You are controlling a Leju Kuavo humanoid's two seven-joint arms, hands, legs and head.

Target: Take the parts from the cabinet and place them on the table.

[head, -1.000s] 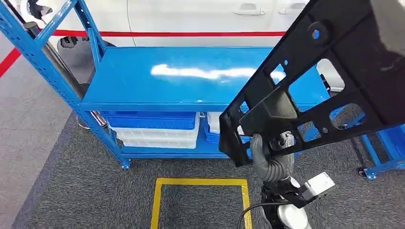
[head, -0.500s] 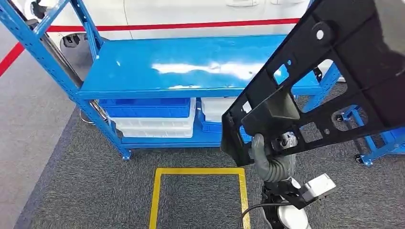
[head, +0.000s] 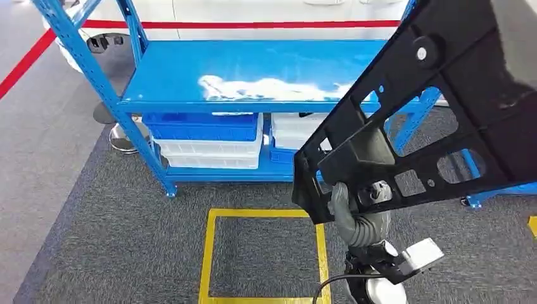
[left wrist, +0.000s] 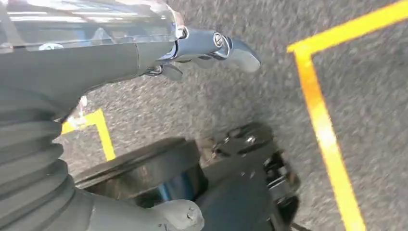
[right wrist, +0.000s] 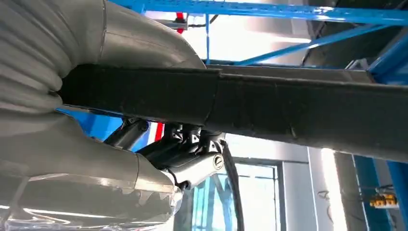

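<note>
A large black plastic panel (head: 468, 57) with several cut-outs hangs tilted in front of me on the right of the head view. My right hand (head: 356, 208) grips its lower corner from underneath. In the right wrist view the panel's edge (right wrist: 298, 113) runs between the grey thumb (right wrist: 139, 41) and the darker fingers (right wrist: 195, 166). My left hand (left wrist: 144, 53) hangs over the grey carpet with its fingers apart, holding nothing. Ahead stands the blue shelf table (head: 253, 66), whose glossy top is bare.
Blue and white bins (head: 206, 142) sit stacked on the rack's lower shelf. A yellow taped square (head: 263, 256) marks the carpet just before it. Blue uprights (head: 95, 76) rise at the left. A red barrier tape (head: 240, 25) and a white car body lie behind.
The whole picture has shifted: the camera moved, and the blue rack now sits further right and higher in view. The black panel stays in my right hand's grip.
</note>
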